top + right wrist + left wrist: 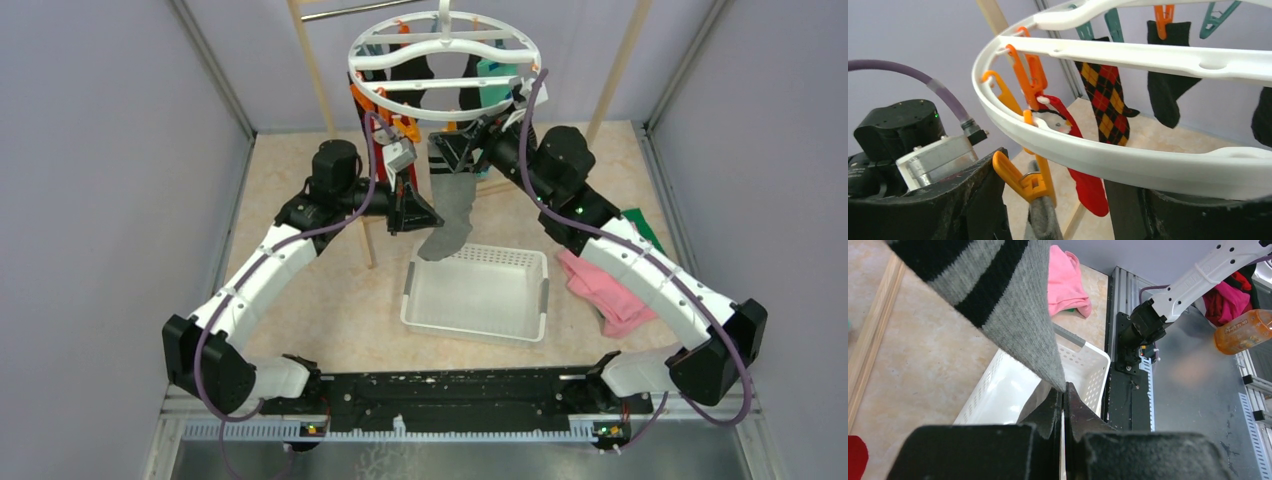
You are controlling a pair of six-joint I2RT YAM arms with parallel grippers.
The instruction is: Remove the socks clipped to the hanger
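Grey sock (pixel 455 205), argyle sock (pixel 1105 97), red sock (pixel 1089 189), black sock (pixel 1164 87) dangle clipped under white ring hanger (pixel 1128 161).

The grey sock (pixel 998 300) is black-striped; hanger (pixel 1128 50) and basket (pixel 412 295) white.

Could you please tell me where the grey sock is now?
The grey sock hangs mid-frame in the top view, under the hanger, between the left hand and right hand, toe over the white basket's far rim.

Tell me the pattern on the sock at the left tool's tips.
The sock is grey with black stripes; the left wrist view shows it best.
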